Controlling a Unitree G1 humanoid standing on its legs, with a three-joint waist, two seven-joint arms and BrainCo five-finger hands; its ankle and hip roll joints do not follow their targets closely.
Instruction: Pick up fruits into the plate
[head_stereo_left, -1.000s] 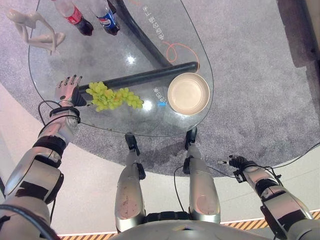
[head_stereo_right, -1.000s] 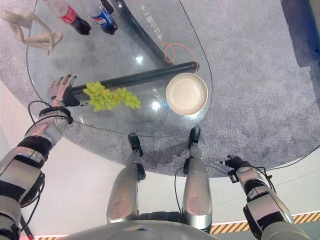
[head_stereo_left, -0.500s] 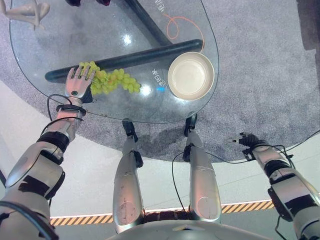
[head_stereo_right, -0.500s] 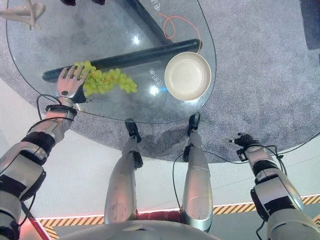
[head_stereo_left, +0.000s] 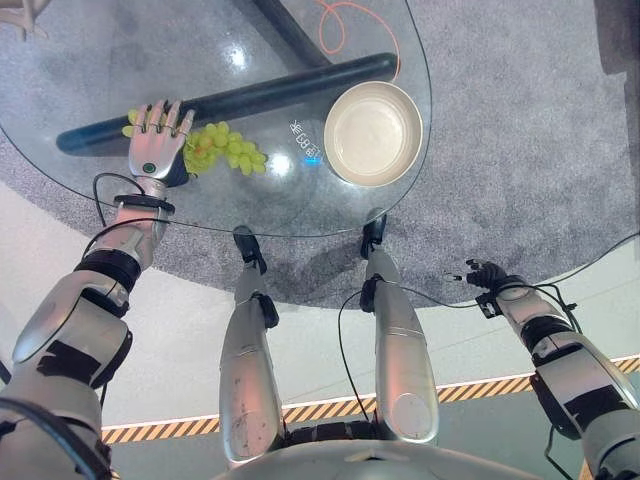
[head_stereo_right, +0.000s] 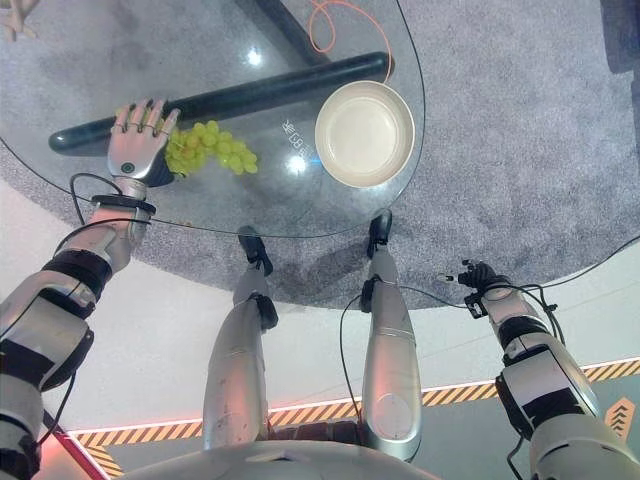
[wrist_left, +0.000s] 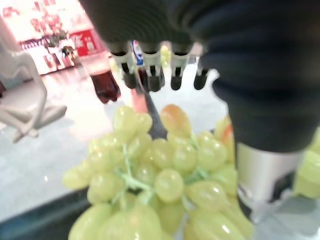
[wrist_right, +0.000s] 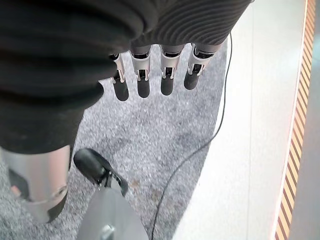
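Note:
A bunch of green grapes (head_stereo_left: 222, 150) lies on the glass table (head_stereo_left: 110, 70), left of a round cream plate (head_stereo_left: 374, 133). My left hand (head_stereo_left: 155, 150) rests over the left end of the bunch with its fingers straight, and is open. Up close, the grapes (wrist_left: 165, 185) lie under its fingers (wrist_left: 152, 80) with the thumb beside them. My right hand (head_stereo_right: 478, 275) hangs low at the right, away from the table, fingers (wrist_right: 145, 82) relaxed and holding nothing.
A dark tube (head_stereo_left: 230, 100) of the table's frame runs under the glass behind the grapes and plate. An orange cable (head_stereo_left: 345, 15) lies beneath the glass at the back. Grey carpet (head_stereo_left: 520, 150) surrounds the table.
The camera has tilted down, shifting the whole scene. My left hand has moved from beside the grapes onto the bunch's left end. The right hand stays low.

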